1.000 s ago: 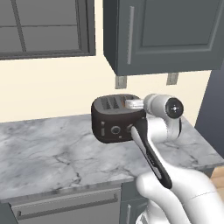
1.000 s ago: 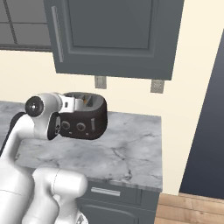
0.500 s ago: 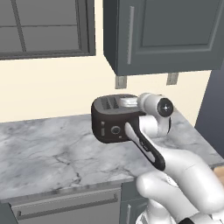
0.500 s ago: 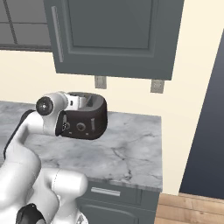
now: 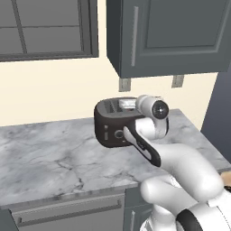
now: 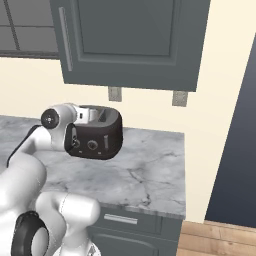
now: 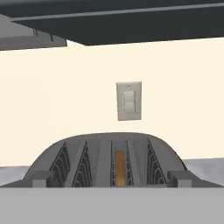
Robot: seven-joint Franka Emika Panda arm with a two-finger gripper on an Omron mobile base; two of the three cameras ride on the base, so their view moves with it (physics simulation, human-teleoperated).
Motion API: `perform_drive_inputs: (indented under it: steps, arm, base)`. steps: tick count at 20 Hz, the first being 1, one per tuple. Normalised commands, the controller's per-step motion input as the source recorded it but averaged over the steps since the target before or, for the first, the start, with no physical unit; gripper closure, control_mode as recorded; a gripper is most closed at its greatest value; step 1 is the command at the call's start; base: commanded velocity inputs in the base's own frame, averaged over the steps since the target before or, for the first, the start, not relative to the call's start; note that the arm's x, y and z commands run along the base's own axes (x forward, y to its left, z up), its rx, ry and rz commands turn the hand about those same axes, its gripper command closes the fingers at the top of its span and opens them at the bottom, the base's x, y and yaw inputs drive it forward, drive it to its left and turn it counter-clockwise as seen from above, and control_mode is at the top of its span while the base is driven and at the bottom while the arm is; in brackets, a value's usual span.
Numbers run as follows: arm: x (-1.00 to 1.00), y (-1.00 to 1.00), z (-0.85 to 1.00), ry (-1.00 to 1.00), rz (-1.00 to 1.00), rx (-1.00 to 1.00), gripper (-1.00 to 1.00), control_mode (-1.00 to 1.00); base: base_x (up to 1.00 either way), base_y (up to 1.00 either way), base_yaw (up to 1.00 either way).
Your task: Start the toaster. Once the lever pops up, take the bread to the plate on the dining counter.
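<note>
Marble counter [image 5: 54, 158], toaster [image 5: 113, 128] with bread [image 7: 119, 168] in slot — tool's opening hidden, can't tell.

Pretty clearly a home kitchen: grey-veined marble surface [image 5: 49, 153] with a dark toaster [image 5: 110, 124] on it, grey wall cabinets [image 5: 162, 36] above, a drawer front [image 5: 67, 214] below, cream wall with outlet plates [image 7: 129, 100], wood floor [image 6: 220, 239] off to the side.

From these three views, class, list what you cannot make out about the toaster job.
- Claw: hidden behind the wrist in both base views; open or shut unknowable.
- Lever position: toaster front partly covered by the arm.
- Bread: just an orange edge in a slot, hand view.
</note>
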Motion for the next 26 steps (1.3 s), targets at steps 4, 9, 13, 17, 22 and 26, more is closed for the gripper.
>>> perform_drive_inputs:
  steps: [4,9,13,17,22,26]
  arm:
    - [0.13,-0.17,-0.06,0.00,-0.10,0.00,-1.00,-1.00]
    - [0.20,0.00,-0.03,0.07,-0.01,0.00,-1.00,-1.00]
    - [0.19,-0.01,-0.23,0.00,0.01,0.00,-1.00,-1.00]
    - [0.11,-0.08,-0.24,0.00,0.04,0.00,-1.00,-1.00]
    - [0.00,-0.01,-0.18,0.00,0.01,0.00,-1.00,-1.00]
    - [0.00,-0.04,-0.13,0.00,0.00,0.00,-1.00,-1.00]
  base:
    - [0.00,0.00,0.00]
    - [0.00,0.00,0.00]
    - [0.00,0.00,0.00]
    - [0.00,0.00,0.00]
    - [0.00,0.00,0.00]
    - [0.00,0.00,0.00]
